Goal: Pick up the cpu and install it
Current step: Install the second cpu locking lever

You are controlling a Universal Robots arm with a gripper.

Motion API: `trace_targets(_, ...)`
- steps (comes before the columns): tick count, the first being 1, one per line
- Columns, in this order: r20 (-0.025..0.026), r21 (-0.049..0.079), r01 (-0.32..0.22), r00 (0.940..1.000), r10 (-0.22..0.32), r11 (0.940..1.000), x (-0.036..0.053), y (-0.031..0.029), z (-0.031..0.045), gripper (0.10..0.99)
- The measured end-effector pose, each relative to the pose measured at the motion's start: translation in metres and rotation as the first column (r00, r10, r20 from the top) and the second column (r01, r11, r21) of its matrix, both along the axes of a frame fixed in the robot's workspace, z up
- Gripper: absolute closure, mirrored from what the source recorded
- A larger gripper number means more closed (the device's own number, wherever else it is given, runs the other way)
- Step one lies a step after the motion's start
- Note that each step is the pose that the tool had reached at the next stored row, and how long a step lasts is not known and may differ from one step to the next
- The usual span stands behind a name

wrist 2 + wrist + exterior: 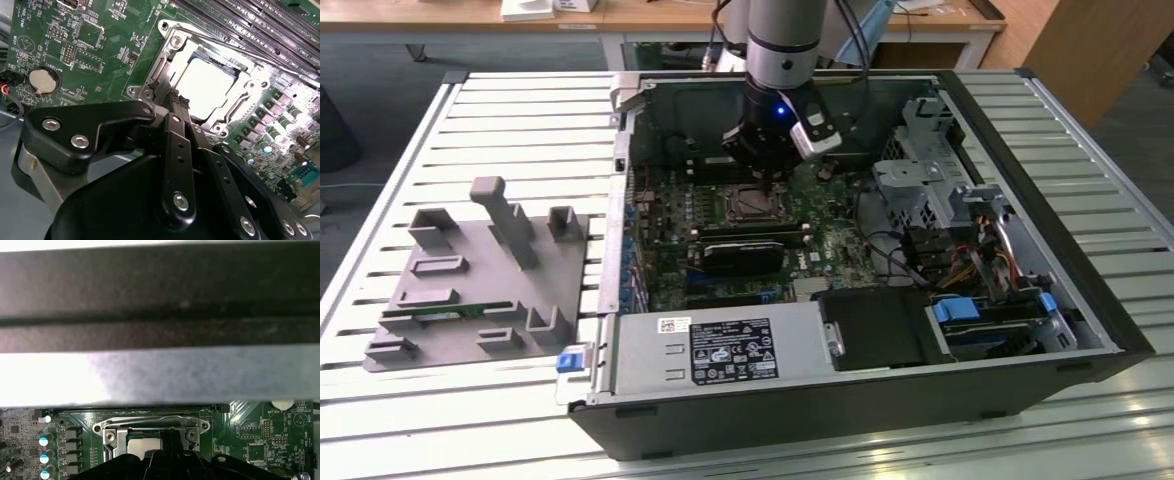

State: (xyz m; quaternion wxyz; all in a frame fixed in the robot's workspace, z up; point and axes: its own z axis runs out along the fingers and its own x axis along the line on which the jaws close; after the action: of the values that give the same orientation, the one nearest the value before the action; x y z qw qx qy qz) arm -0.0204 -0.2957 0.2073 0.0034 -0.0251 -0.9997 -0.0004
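Fingers pressed together, empty, just above socket frame's edge. Cpu already seated in socket, case's twelve o'clock half. Best lifted straight, without nudging chip.

Grey tubular arm with trailing cables, blue light, black gripper links studded with silver screws.

cpu near edge hidden behind pincer (tips closed) | glare washes out top
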Motion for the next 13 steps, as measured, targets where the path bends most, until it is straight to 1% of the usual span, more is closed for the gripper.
trace_targets(13, -0.0001, 0.000, 0.000, 1.0000, 0.000, 1.0000, 0.0000, -0.0029, 0.0000, 0.980)
